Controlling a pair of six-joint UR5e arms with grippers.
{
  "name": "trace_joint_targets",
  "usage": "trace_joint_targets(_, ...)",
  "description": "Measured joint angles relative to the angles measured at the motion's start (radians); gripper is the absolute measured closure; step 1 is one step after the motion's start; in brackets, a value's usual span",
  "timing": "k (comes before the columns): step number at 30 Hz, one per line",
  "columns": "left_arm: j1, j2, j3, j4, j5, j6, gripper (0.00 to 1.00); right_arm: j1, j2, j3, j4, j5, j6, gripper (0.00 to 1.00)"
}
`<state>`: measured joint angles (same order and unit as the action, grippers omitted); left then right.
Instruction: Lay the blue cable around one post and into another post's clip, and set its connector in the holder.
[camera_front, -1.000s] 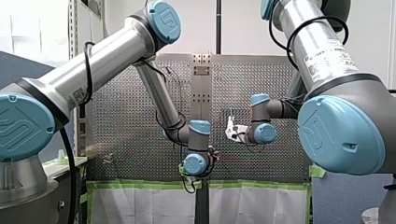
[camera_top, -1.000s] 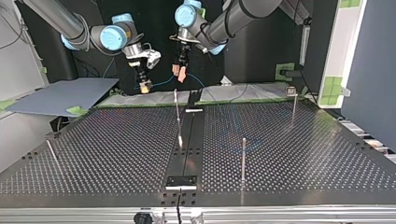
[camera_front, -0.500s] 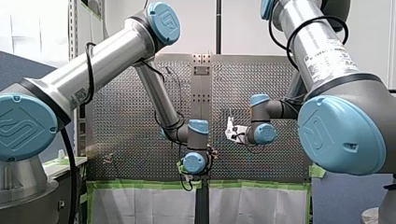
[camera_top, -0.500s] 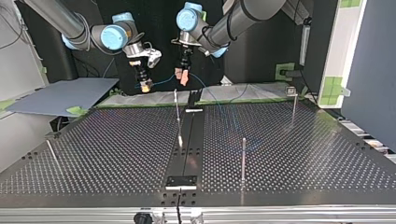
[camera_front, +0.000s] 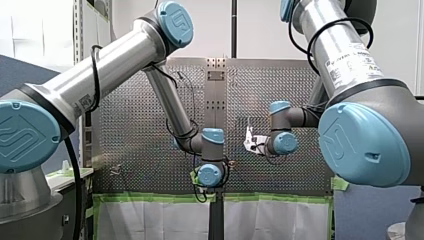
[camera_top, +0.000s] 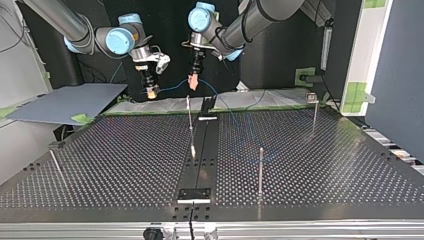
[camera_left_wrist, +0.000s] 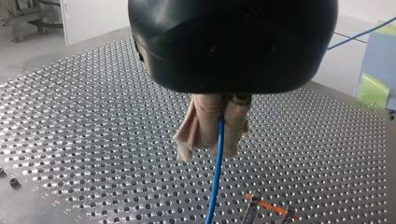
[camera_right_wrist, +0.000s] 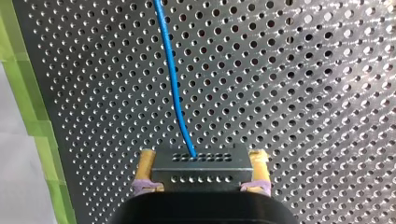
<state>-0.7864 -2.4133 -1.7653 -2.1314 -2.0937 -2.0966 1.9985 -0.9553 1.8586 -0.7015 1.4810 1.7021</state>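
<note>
Grippers of both arms hang clear of the perforated table (camera_top: 125, 150), up by its far edge in the top view: the left gripper (camera_top: 192, 82) at about twelve o'clock, the right gripper (camera_top: 151, 90) just beside it toward eleven.

The left gripper's beige pads (camera_left_wrist: 201, 126) are pressed together on the blue cable (camera_left_wrist: 215, 168). The cable comes out from between them and runs on ahead of the fingers, above the table's holes.

The right gripper's yellow pads (camera_right_wrist: 146, 161) stand apart only by the width of the connector (camera_right_wrist: 201, 170), a flat metal block with rows of small holes, and grip it on its two sides. The cable leaves the connector's middle and leads straight ahead of the fingers.

In the top view the cable spans the gap between the two grippers in a shallow sag. Past the left gripper it drops toward the table's far edge at about one o'clock. Where it goes after that cannot be made out.

On the table, still in the top view:
- A thin middle post (camera_top: 189, 115) stands under the grippers, a little below twelve o'clock.
- A near post (camera_top: 260, 167) stands at about four o'clock.
- A far post (camera_top: 314, 115) at two o'clock carries a small clip (camera_top: 311, 97) on its top.
- A black block (camera_top: 195, 194) sits on the dark central strip at six o'clock.

None of these touches the cable — it hangs well apart from all three posts.
</note>
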Motion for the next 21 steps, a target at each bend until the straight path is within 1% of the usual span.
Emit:
trace_joint_targets(5,0.005,0.0,0.0,0.002,-0.015,0.03,1.0,-0.008,0.002,0.0,-0.01,0.004,-0.007,1.0)
trace_joint_targets(8,0.009,0.0,0.0,0.001,-0.019,0.053,1.0,-0.015,0.004,0.0,-0.027,0.007,-0.009,1.0)
trace_joint_targets(11,0.014,-0.002,0.0,0.0,-0.016,0.075,1.0,-0.021,0.013,0.0,-0.047,0.017,-0.01,1.0)
trace_joint_targets(15,0.02,-0.018,0.0,0.001,-0.003,0.089,1.0,-0.027,0.043,0.0,-0.081,0.025,-0.01,1.0)
trace_joint_targets(21,0.029,-0.058,0.014,0.008,0.022,0.092,1.0,-0.03,0.099,0.0,-0.128,0.027,-0.01,1.0)
